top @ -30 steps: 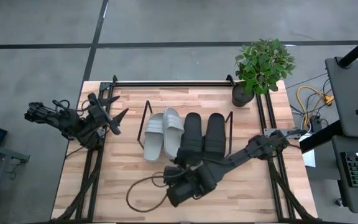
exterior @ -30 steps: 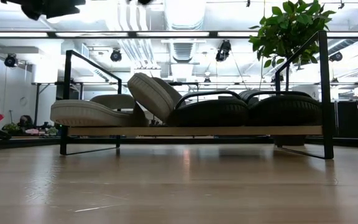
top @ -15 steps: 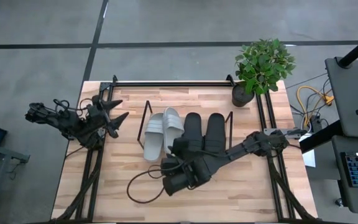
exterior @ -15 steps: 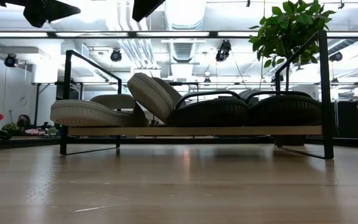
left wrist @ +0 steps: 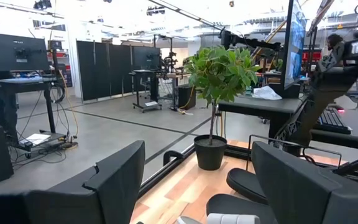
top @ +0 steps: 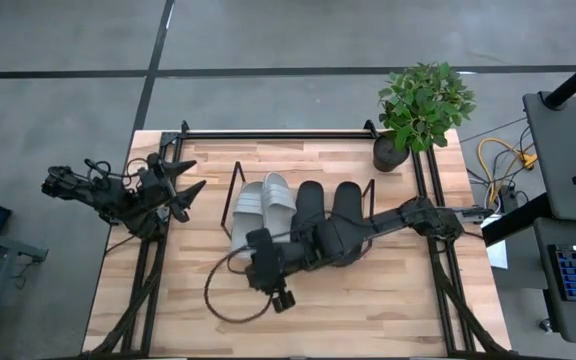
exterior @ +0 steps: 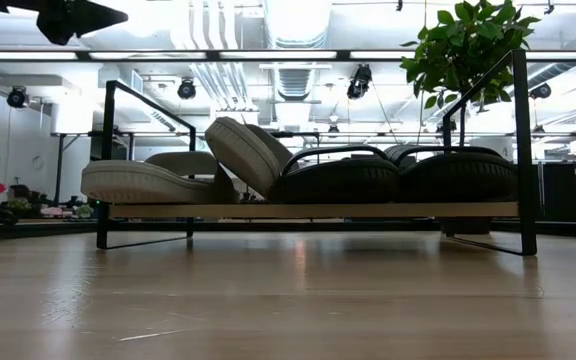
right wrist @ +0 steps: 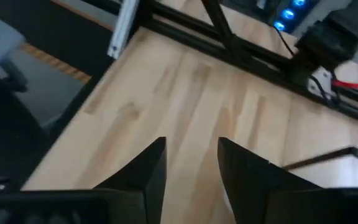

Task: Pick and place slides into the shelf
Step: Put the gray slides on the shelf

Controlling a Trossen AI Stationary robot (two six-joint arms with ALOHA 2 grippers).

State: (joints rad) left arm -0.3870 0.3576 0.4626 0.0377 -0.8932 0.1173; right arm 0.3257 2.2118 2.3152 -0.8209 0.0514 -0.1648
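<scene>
Slides (top: 293, 212) on shelf (top: 236, 178), beside empty right pincer (top: 251, 243).

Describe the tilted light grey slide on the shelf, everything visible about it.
The tilted grey slide is a light grey open-toe sandal with a broad ribbed strap, rubbery and matte by its look. It is second from the left on the shelf, not flat: it leans at an angle, propped against the neighbouring black slide and overlapping the flat grey slide. From above it lies lengthwise. No gripper touches it.
</scene>
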